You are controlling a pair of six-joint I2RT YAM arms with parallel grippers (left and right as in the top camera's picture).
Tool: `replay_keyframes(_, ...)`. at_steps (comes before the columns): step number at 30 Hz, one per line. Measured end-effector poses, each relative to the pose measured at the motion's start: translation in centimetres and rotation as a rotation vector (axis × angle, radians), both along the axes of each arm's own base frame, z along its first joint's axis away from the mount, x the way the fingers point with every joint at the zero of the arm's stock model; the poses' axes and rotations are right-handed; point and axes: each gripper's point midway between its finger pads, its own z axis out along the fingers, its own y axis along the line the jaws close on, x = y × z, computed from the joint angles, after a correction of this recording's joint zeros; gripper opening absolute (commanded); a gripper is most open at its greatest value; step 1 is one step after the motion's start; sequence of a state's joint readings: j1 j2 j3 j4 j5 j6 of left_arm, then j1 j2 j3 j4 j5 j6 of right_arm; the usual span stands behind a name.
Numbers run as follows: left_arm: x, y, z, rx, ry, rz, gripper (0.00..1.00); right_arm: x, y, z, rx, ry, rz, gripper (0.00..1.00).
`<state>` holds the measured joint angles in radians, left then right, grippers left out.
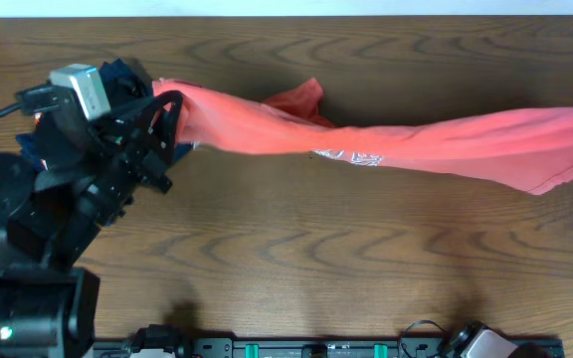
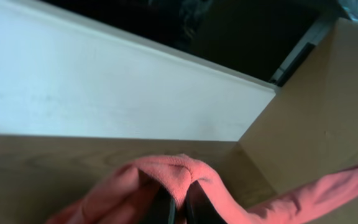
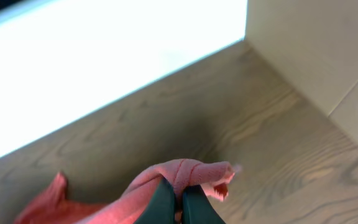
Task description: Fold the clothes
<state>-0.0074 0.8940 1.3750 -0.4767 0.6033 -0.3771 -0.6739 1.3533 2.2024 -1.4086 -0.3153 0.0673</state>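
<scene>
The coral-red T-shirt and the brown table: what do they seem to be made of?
The coral-red T-shirt looks like soft matte knit cloth, perhaps cotton: it sags and wrinkles. The brown table looks like wood or wood-look laminate: grain lines, dull sheen.

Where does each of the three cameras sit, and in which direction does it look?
Overhead: above the table, looking straight down on the stretched coral T-shirt; the left arm and left gripper show.
Left wrist: on the left arm, looking along its fingers at pinched cloth and a white board.
Right wrist: on the right arm; the right gripper pinches shirt cloth above the table.
Shared: every view shows the T-shirt.
</scene>
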Motion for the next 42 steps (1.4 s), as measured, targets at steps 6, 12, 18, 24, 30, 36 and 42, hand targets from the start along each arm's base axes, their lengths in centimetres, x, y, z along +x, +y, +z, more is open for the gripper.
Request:
replay_keyframes(6,-0.2,0.8,1.5,0.062,-0.065,0.051,0.06,-1.2,-0.2,2.5,-0.07,-0.068,-0.045,0.01)
replay_keyframes(12,3.1,1.2,-0.9,0.086,0.033,0.073,0.06,1.2,-2.4,-0.4,-0.002,0.022,-0.048,0.01)
replay_keyframes(18,10.2,0.9,-9.4,0.096,0.316,0.045,0.06,7.4,-3.6,-8.4,0.141,0.251,0.044,0.01)
replay_keyframes(24,18.5,0.7,-13.4,0.104,0.285,0.034,0.06,16.1,-3.7,-14.3,0.162,0.309,0.152,0.01)
replay_keyframes(30,24.6,0.7,-7.5,0.026,-0.103,0.06,0.06,25.5,-4.8,-14.2,0.119,0.082,0.16,0.01)
replay_keyframes(36,24.4,1.7,1.9,-0.095,-0.321,0.086,0.06,26.9,-5.6,-7.8,0.113,-0.148,0.113,0.01)
replay_keyframes(42,21.3,3.3,10.8,-0.086,-0.443,0.097,0.06,23.2,-6.7,-0.5,0.075,-0.284,0.058,0.01)
